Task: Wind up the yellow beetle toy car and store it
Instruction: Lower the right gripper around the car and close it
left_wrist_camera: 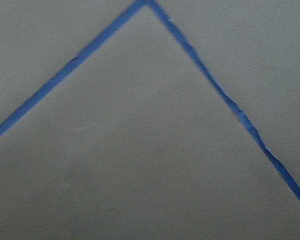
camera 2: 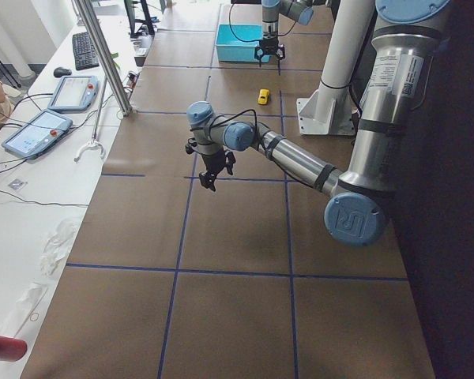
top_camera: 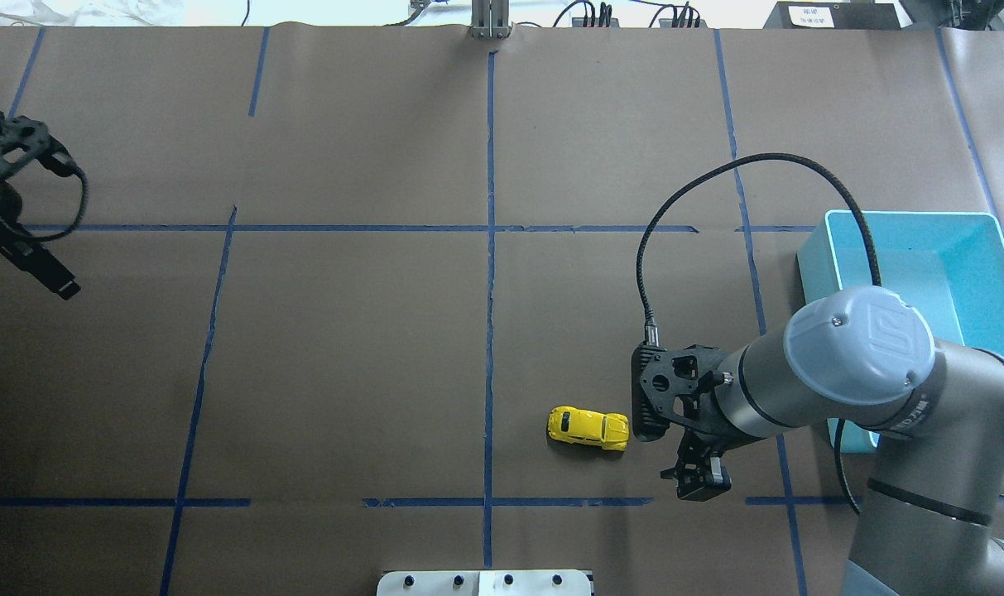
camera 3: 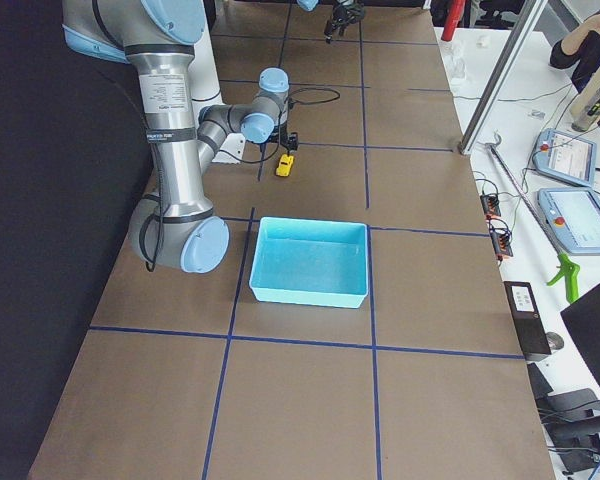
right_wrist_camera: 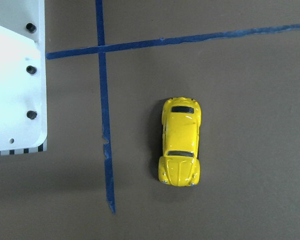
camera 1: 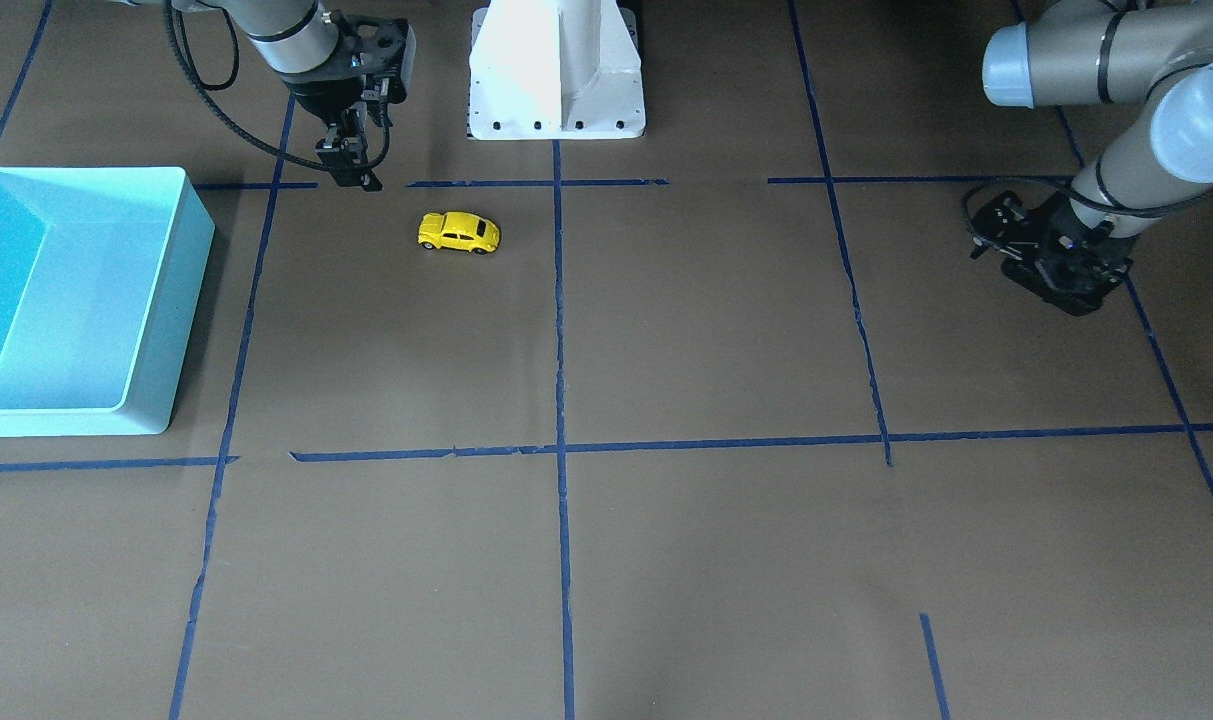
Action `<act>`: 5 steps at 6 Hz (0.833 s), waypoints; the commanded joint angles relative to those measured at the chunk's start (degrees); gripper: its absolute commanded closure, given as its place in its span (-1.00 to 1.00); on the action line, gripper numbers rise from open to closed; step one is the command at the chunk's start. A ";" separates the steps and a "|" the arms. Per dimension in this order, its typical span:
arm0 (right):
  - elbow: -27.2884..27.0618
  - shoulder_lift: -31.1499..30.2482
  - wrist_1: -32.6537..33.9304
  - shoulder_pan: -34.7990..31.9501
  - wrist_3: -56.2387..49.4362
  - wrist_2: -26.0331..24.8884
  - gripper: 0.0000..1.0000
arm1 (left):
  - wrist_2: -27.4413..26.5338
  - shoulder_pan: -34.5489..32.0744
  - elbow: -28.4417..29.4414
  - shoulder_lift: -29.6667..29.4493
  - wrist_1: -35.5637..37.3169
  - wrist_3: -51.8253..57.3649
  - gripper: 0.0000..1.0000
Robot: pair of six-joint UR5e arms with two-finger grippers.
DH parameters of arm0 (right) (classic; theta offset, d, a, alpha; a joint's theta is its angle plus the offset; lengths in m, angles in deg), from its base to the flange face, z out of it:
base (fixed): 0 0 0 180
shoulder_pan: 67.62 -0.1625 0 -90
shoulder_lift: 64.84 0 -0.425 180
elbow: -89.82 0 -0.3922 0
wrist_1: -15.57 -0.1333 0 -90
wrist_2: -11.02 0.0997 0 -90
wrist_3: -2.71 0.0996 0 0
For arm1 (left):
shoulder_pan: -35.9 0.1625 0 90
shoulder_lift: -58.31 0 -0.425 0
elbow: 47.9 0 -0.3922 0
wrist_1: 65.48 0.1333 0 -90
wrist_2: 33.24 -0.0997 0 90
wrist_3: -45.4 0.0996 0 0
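The tiny bright yellow beetle toy car (right_wrist_camera: 180,142) stands on its wheels on the brown paper-covered table (camera 1: 666,560), beside a blue tape line (right_wrist_camera: 105,130). The right gripper (camera 1: 349,160) hangs near it, empty, fingers open. The left gripper (top_camera: 50,277), well apart, is open and empty. The light blue plastic bin (camera 1: 86,300) sits aside.

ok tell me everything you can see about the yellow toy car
The yellow beetle toy car is a small, glossy bright yellow beetle shape with dark windows and small dark wheels. It stands upright on its wheels on the brown paper-covered table, inside a square of blue tape lines, near the white robot base. Nothing touches it. The right claw hangs close beside it, not holding it. The light blue bin stands apart from it.
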 commanded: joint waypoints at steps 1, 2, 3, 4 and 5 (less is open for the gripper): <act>2.16 2.23 0.06 0.25 0.11 -0.13 -1.00 | 6.60 -6.93 1.48 2.70 -0.01 -7.98 -1.00; 5.29 5.02 0.06 0.25 0.11 -0.13 -1.00 | 6.53 -10.00 1.48 4.28 -0.19 -8.28 -1.00; 8.89 7.74 0.06 0.43 0.02 -0.22 -1.00 | 6.26 -11.95 1.83 4.30 -0.10 -8.37 -1.00; 10.49 8.64 -0.03 1.21 0.02 -0.83 -1.00 | 6.52 -15.36 3.05 5.95 -0.10 -8.29 -1.00; 11.20 8.65 -0.03 1.92 0.11 -1.70 -1.00 | 6.53 -18.70 2.97 9.19 -0.36 -8.03 -1.00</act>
